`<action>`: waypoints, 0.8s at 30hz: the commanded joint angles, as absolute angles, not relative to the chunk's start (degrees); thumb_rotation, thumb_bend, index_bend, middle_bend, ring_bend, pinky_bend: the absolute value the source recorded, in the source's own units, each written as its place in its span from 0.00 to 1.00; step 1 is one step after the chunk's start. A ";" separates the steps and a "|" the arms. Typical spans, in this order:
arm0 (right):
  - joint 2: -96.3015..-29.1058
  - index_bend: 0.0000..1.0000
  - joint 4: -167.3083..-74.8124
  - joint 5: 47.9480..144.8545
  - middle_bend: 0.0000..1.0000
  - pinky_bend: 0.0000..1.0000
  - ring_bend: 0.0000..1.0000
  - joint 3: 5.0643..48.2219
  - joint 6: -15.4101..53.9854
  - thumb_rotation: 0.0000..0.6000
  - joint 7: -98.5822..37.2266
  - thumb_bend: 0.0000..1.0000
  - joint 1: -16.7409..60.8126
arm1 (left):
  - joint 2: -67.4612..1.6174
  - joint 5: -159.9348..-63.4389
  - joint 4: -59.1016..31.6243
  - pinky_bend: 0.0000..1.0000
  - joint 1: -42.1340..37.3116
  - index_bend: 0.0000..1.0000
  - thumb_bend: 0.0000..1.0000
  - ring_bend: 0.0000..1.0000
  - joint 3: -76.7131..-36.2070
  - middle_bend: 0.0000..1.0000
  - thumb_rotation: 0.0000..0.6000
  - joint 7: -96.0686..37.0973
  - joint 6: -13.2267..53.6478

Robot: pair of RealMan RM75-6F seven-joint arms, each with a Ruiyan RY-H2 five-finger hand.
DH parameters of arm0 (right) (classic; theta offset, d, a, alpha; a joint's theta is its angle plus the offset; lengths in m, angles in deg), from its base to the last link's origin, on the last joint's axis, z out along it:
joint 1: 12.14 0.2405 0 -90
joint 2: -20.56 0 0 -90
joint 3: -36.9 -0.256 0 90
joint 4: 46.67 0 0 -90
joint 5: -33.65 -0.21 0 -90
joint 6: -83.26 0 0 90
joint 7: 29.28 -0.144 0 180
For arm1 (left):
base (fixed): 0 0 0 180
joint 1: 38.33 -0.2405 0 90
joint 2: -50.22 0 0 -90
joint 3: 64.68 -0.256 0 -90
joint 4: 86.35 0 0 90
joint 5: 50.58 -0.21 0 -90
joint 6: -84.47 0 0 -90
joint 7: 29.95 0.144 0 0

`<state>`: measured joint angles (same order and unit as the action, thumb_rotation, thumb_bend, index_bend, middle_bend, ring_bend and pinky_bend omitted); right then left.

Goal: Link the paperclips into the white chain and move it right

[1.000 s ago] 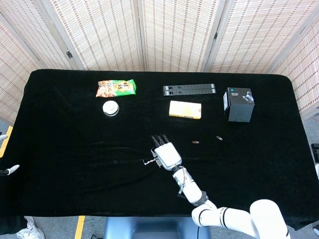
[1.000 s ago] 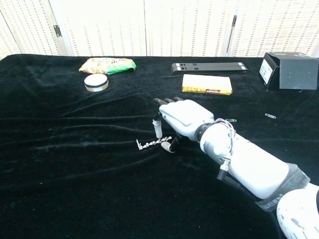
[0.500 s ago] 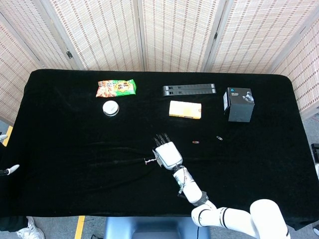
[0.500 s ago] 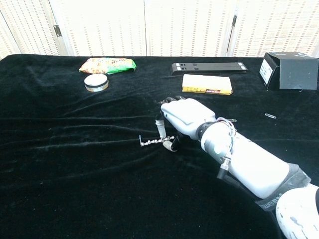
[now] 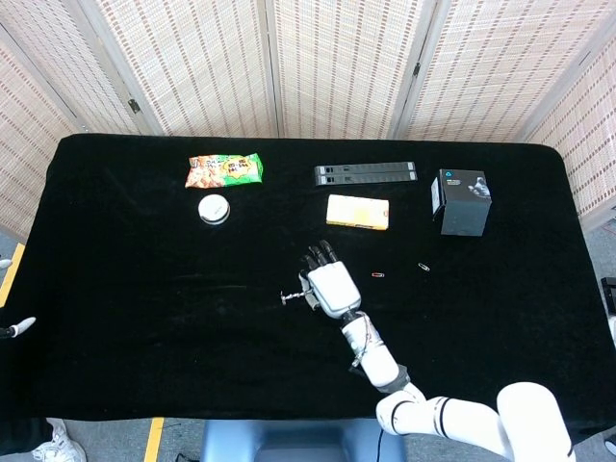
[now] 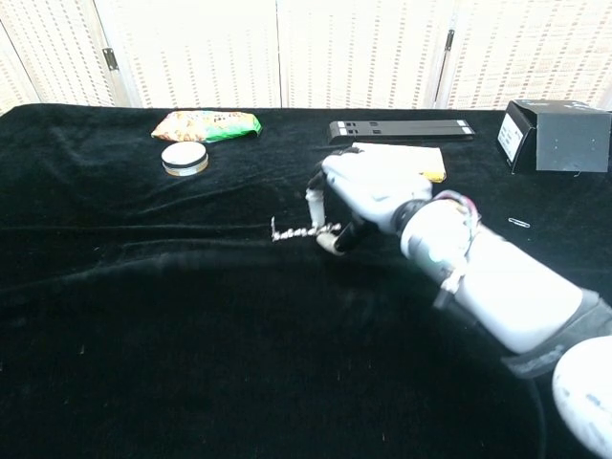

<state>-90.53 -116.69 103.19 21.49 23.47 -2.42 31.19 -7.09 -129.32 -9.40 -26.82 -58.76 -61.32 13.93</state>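
The right hand (image 6: pixel 368 196) is pinching one end of the short white paperclip chain (image 6: pixel 298 232), which is sticking out to its left just above the black cloth-covered tabletop (image 5: pixel 144 279), near the middle. Right of the hand, two loose paperclips are lying apart: a dark one (image 5: pixel 378 275) and a silver one (image 5: pixel 423 267). Further back, a yellow flat box (image 5: pixel 357 212), a round white tin (image 5: pixel 214 208) and a black cube box (image 5: pixel 460 201) are sitting. The left hand is showing only its fingertips, at the far left edge of the head view.
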 commanded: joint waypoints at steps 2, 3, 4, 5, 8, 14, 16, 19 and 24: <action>-87.83 0.90 -118.86 102.43 0.26 0.00 0.10 20.54 22.79 1.00 -2.18 0.42 30.64 | -7.19 -129.08 -9.19 0.00 -26.79 0.20 0.17 0.09 -58.68 0.13 1.00 -60.72 13.98; -87.19 0.90 -119.32 102.28 0.26 0.00 0.10 20.38 22.60 1.00 -1.99 0.42 30.52 | -7.22 -128.98 -9.15 0.00 -26.76 0.20 0.17 0.09 -58.65 0.13 1.00 -60.47 14.05; -86.33 0.90 -119.98 101.95 0.26 0.00 0.10 20.17 22.42 1.00 -1.70 0.42 30.35 | -7.26 -128.84 -9.07 0.00 -26.70 0.20 0.17 0.09 -58.61 0.13 1.00 -60.15 14.17; -85.62 0.90 -120.52 101.75 0.26 0.00 0.10 20.07 22.27 1.00 -1.48 0.42 30.18 | -7.29 -128.75 -8.99 0.00 -26.67 0.20 0.17 0.09 -58.60 0.13 1.00 -59.91 14.26; -83.05 0.90 -122.10 101.20 0.26 0.00 0.10 20.27 21.51 1.00 -0.22 0.42 29.33 | -7.38 -128.45 -8.73 0.00 -26.63 0.20 0.17 0.09 -58.52 0.13 1.00 -59.08 14.33; -77.86 0.90 -123.49 98.17 0.26 0.00 0.10 21.04 20.44 1.00 2.08 0.42 26.68 | -7.59 -128.22 -7.87 0.00 -26.61 0.20 0.17 0.09 -58.43 0.13 1.00 -57.11 14.08; -76.66 0.90 -123.09 96.99 0.26 0.00 0.10 21.28 20.43 1.00 1.92 0.42 25.83 | -7.66 -128.29 -7.42 0.00 -26.49 0.20 0.17 0.09 -58.50 0.13 1.00 -56.18 14.16; -75.68 0.90 -121.72 95.56 0.26 0.00 0.10 21.80 20.87 1.00 1.09 0.42 24.83 | -7.78 -128.26 -6.87 0.00 -26.28 0.20 0.17 0.09 -58.59 0.13 1.00 -54.97 14.45; -75.18 0.90 -119.15 94.19 0.26 0.00 0.10 22.73 22.21 1.00 -0.50 0.42 23.99 | -7.91 -127.65 -6.55 0.00 -25.89 0.20 0.17 0.09 -58.54 0.13 1.00 -53.78 15.38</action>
<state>-75.32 -119.66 94.50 22.44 21.84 -0.04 24.25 -7.88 -127.73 -6.59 -25.95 -58.56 -53.84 15.30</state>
